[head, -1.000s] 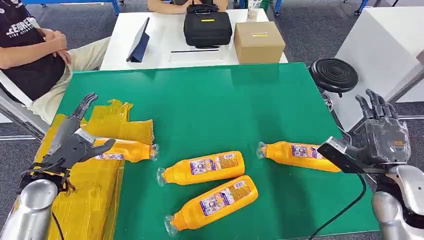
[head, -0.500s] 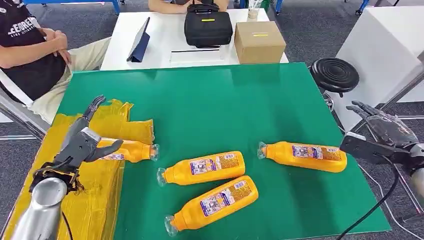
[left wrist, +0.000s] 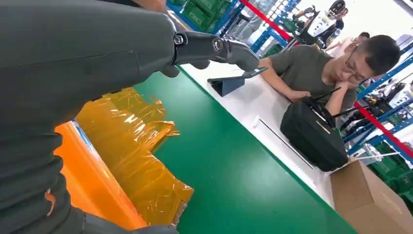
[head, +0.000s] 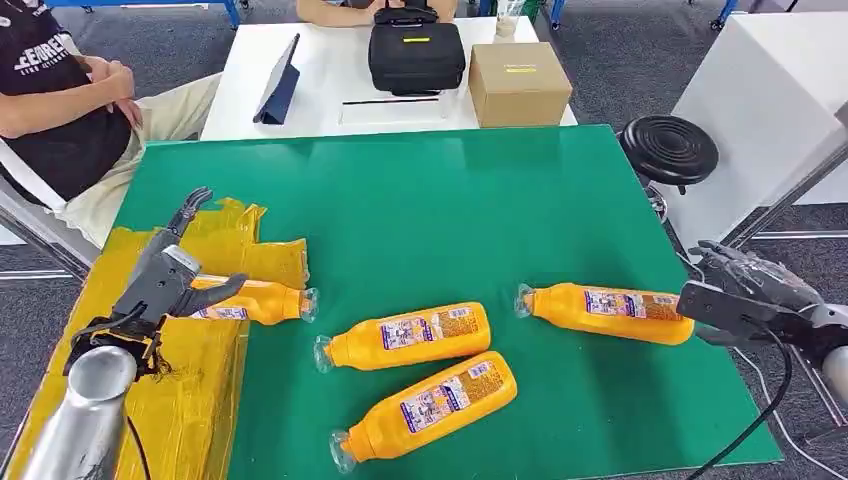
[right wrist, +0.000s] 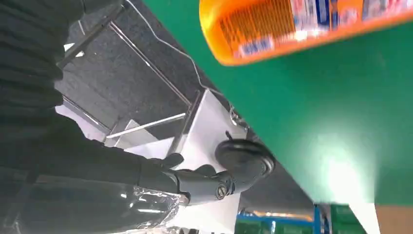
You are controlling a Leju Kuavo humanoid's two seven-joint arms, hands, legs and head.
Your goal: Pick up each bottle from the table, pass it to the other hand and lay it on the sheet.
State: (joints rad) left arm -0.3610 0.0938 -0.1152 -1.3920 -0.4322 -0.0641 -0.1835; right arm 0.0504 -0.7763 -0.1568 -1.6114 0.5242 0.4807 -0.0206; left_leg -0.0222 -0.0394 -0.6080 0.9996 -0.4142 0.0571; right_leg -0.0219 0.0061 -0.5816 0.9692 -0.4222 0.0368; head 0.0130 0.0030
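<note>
A green table (head: 430, 200) fills the workroom floor, with a white desk (head: 330, 75) at 12 o'clock carrying a black case (head: 416, 55) and a cardboard box (head: 518, 83). At 9 o'clock, the robot's left hand (head: 165, 280) hovers with fingers spread, holding nothing, over a bottle (head: 255, 300) lying on the yellow sheet (head: 190, 400). Two more bottles lie on the green near 6 o'clock, the upper one (head: 405, 337) just beside the lower one (head: 425, 405). A fourth bottle (head: 605, 312) lies at 4 o'clock; the right hand (head: 750, 290), empty and loosely spread, sits just off its base at the table's edge.
</note>
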